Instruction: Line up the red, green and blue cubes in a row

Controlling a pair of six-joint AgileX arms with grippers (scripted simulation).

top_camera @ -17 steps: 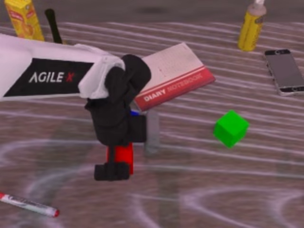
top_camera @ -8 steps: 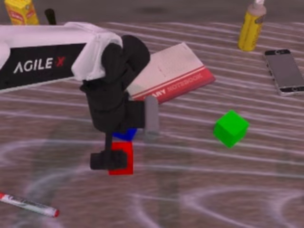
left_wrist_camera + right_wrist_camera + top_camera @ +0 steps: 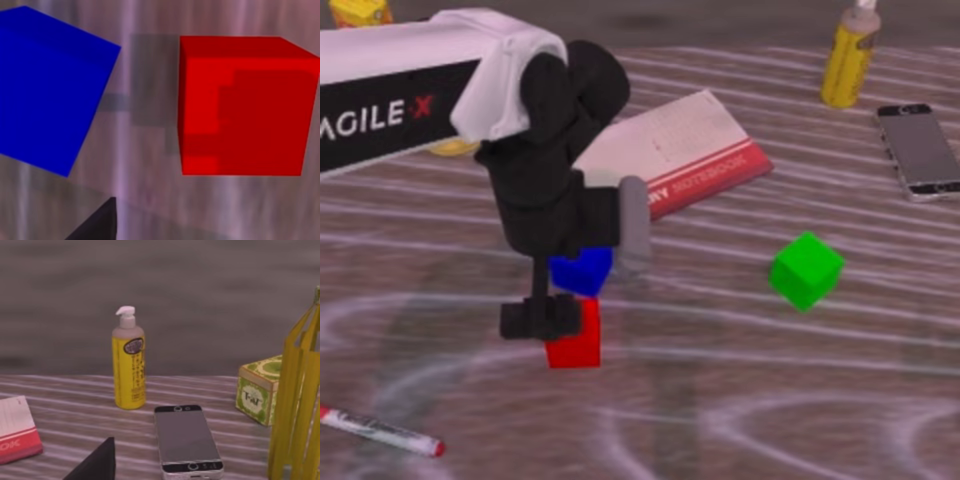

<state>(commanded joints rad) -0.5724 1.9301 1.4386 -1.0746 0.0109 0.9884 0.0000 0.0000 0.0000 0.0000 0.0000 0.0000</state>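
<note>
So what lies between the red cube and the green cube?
Only bare table between the red cube and green cube, per the top view.

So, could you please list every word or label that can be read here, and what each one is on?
"AGILE X": on the left arm, first letter cut off.
"NOTEBOOK": on the notebook's red edge, upside down; the word before it is hidden.
"T": green box, remainder blurred.
Yellow pump bottle label: too small to read.

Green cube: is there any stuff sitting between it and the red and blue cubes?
Nothing visible. In the top view, the table between the green cube and the red cube and blue cube is bare. The notebook lies farther back, off that path. The left claw hangs over the red and blue cubes.
</note>
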